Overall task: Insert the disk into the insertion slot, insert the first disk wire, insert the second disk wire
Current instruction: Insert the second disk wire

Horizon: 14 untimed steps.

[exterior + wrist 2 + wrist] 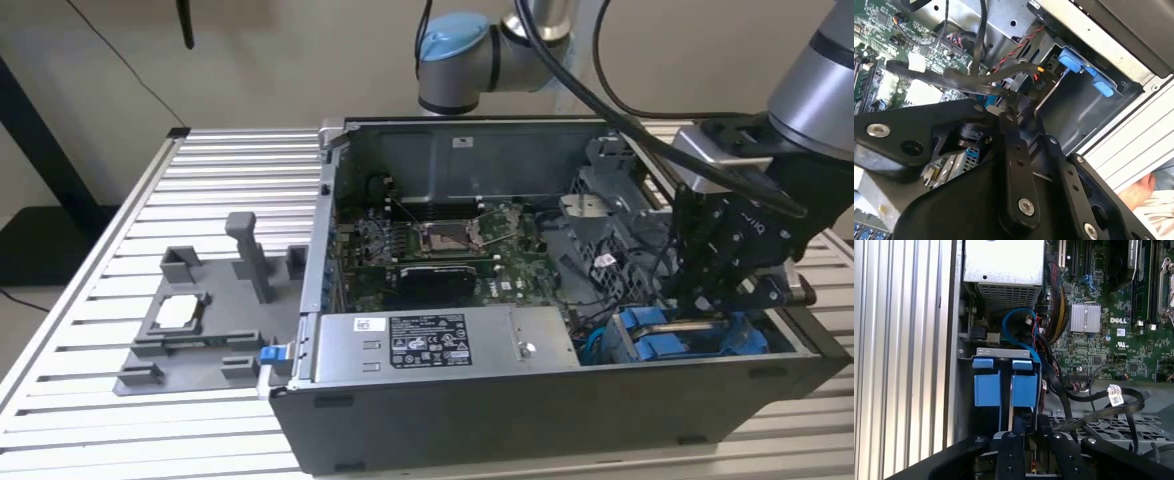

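Note:
In the exterior view my gripper (714, 300) hangs inside the open computer case (534, 400), just above the insertion slot (667, 335) with its blue tabs. Both wrist views show that slot (1004, 382) (1079, 115) right beyond my gripper's (1036, 437) tips. A black disk wire (1114, 395) loops across the case floor and ends between my fingers. In the second wrist view my gripper (1001, 102) looks pinched on that flat black wire (944, 75). The disk is hidden.
A silver box with a white label (427, 345) sits beside the slot, and a blue cable (1019, 325) curls between them. The motherboard (441, 245) fills the case's middle. A grey fixture (200, 320) stands on the slatted table (80, 400). Something pale, maybe a hand (1149, 195), is outside the case.

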Tool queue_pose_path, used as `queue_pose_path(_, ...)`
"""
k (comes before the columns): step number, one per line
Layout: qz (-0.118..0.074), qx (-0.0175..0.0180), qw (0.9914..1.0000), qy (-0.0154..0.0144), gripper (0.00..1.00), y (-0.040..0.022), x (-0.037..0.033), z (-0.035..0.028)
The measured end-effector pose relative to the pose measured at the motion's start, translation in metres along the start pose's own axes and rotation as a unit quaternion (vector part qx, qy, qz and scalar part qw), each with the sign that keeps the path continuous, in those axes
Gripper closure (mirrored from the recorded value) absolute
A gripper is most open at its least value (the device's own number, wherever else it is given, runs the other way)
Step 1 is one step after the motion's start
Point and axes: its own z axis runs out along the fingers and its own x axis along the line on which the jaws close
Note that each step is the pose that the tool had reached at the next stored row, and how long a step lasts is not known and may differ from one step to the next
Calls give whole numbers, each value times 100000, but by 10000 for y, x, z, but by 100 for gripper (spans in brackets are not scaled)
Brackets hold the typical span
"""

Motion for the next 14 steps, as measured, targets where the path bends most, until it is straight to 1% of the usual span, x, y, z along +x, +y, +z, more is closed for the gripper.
queue_pose_path(2, 47, 1, 100000, -6, 70, 4, -2, -59)
queue_pose_path(11, 76, 5, 100000, 4, 70, 30, -14, -466)
queue_pose_path(12, 77, 4, 100000, 7, 70, 32, -15, -495)
queue_pose_path(13, 77, 3, 100000, 2, 70, 33, -16, -510)
queue_pose_path(14, 72, 6, 100000, -80, 70, 33, -16, -512)
